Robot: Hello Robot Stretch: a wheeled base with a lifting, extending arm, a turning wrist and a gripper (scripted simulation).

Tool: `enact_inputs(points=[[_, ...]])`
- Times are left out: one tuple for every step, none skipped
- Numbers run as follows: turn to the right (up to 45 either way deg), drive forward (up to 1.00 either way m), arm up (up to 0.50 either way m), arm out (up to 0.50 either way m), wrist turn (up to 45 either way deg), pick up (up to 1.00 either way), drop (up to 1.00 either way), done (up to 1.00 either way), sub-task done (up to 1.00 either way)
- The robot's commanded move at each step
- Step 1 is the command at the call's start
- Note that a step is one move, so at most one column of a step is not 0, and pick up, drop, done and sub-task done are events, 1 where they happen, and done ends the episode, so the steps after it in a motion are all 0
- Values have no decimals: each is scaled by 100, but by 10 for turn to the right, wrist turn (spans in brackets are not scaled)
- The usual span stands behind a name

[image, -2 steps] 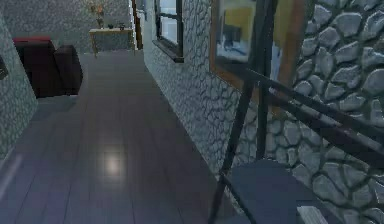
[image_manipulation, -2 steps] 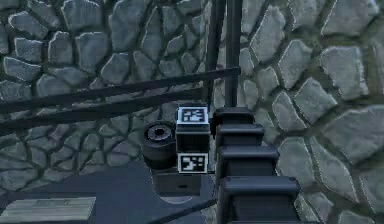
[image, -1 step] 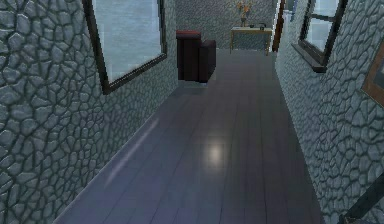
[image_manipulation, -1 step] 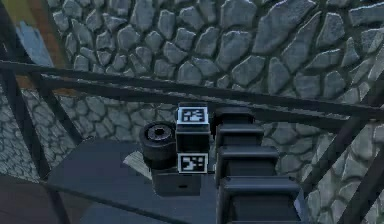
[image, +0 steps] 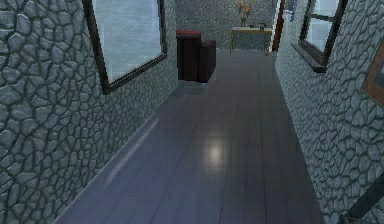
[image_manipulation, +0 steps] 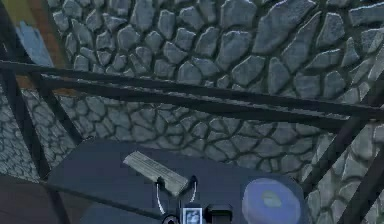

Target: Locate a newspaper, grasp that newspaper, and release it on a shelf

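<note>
Lifting from here could snag arm on black frame bar (image_manipulation: 200, 92) or drag folded newspaper (image_manipulation: 155, 172) off shelf (image_manipulation: 100, 168); jaws' state & hold: can't tell.

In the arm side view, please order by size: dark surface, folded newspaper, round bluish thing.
Largest: dark surface. Next: round bluish thing, even though the bottom edge cuts it. Smallest: folded newspaper.

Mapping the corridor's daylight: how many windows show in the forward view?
2. The left window is in the stone wall at the forward view's left; the right window is in the opposite wall, farther along. Others may be hidden past the corridor's end.
</note>
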Motion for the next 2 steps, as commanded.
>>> enact_inputs(points=[[0, 0, 0, 0, 0, 100, 0, 0, 0], [0, 0, 10, 0, 0, 0, 0, 0, 0]])
